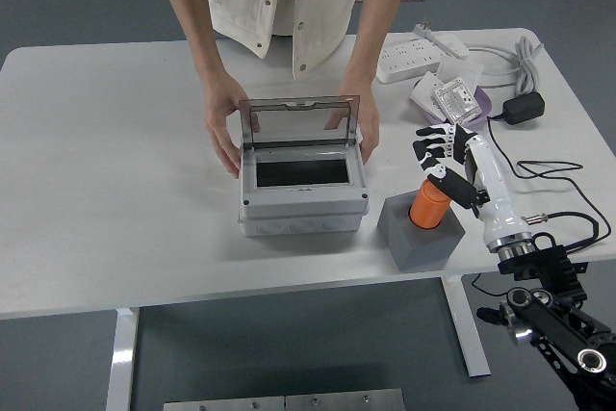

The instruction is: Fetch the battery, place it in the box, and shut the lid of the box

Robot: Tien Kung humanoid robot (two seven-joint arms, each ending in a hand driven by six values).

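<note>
Across the white worktop (115,199), the left stretch lies bare. Near the middle stands the grey box (303,194), its clear lid (299,119) raised upright on the far edge, the dark inside showing. A person in a cream jacket leans in from the far side and steadies the box with both hands: one hand (223,132) lies flat against the box's left wall, the other hand (361,122) rests against its right wall, behind the lid's edge.

Just right of the box, at the near edge of the worktop, sits a grey block (423,236). The orange battery (429,205) stands upright in the top of this block, well outside the box. The robot's right hand (445,156) comes in from the lower right on a white forearm and hangs over the battery. Its black-and-white fingers (433,144) are spread apart and partly bent, pointing left; the thumb sits right beside the battery's top, and I cannot tell whether it touches. Nothing is clamped.

Farther back on the right lie a white power strip (416,58), small white devices in a pale purple bowl, a black adapter (523,108) and a grey coiled cable (527,57). A thin black wire trails along the right edge towards the arm.
</note>
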